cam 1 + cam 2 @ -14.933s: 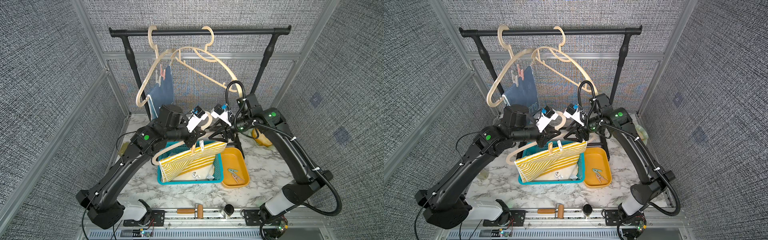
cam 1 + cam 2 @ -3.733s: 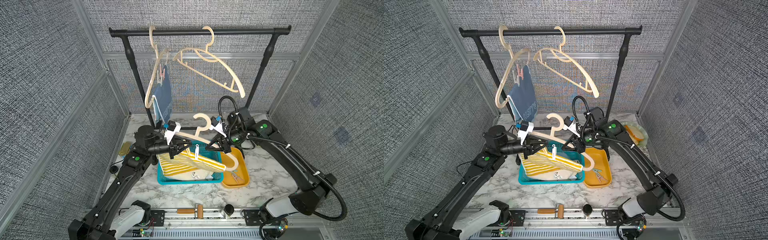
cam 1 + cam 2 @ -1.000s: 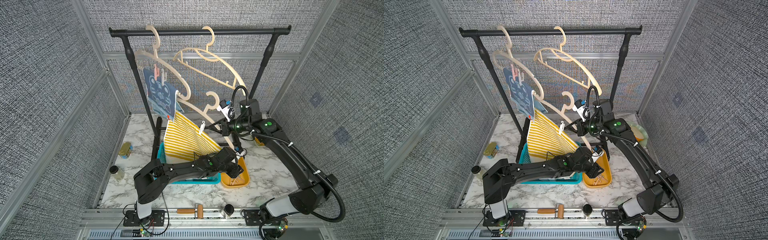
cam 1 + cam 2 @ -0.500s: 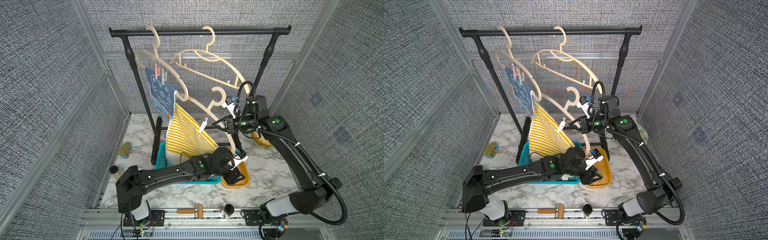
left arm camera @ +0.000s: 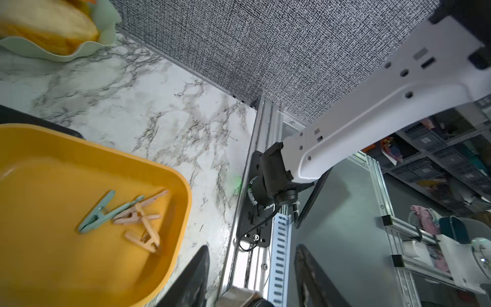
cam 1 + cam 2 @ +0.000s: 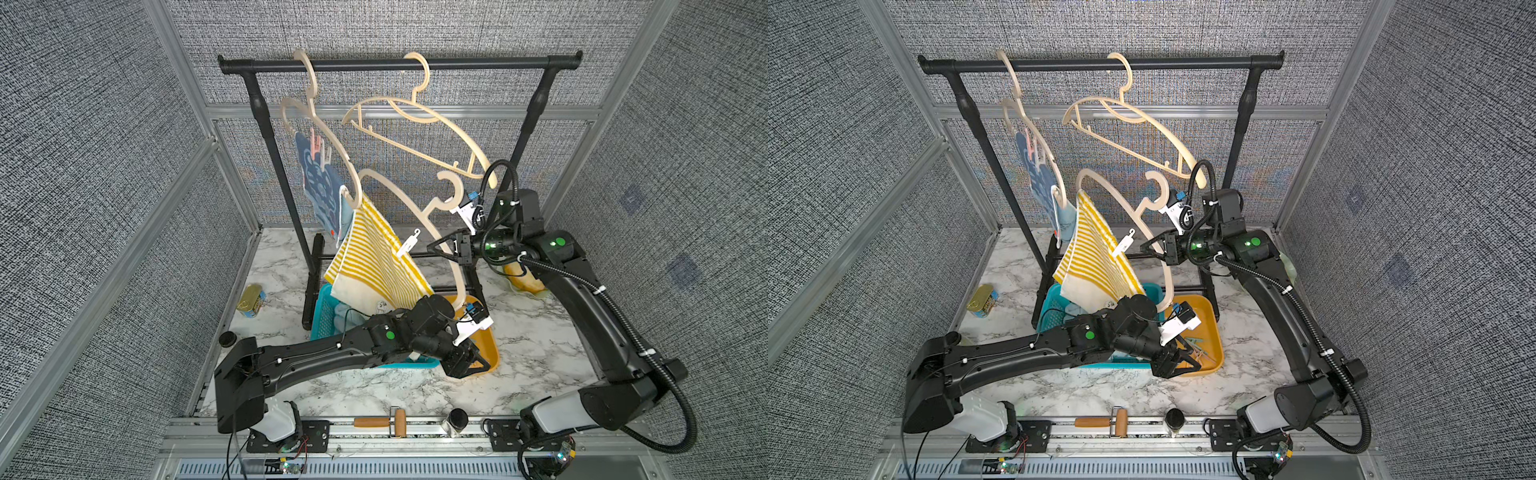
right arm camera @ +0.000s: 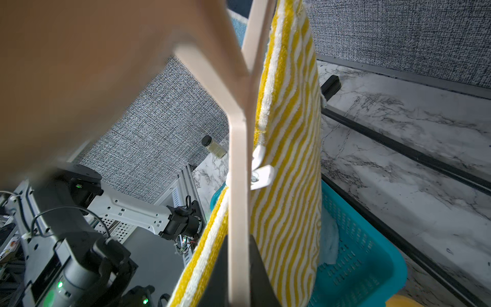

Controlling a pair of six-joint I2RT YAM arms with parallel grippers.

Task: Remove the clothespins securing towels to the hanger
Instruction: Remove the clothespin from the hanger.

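Down at the lower centre of a top view, my left gripper [image 6: 471, 365] hangs over the orange tray [image 6: 494, 353], its jaws half apart with nothing between them. Beneath it, in the left wrist view, the loose clothespins [image 5: 127, 212] lie in a small heap. My right gripper [image 6: 441, 246], at centre right, is closed on the hanger [image 6: 457, 278] that carries the striped towel [image 6: 374, 257]. One white clothespin [image 6: 409, 244] clamps this towel to the hanger, just left of the right gripper. From my left gripper it lies up and slightly left, with its long axis slanting toward the upper right. The right gripper is nearer but occupied, so I judge the left one must rise to it.
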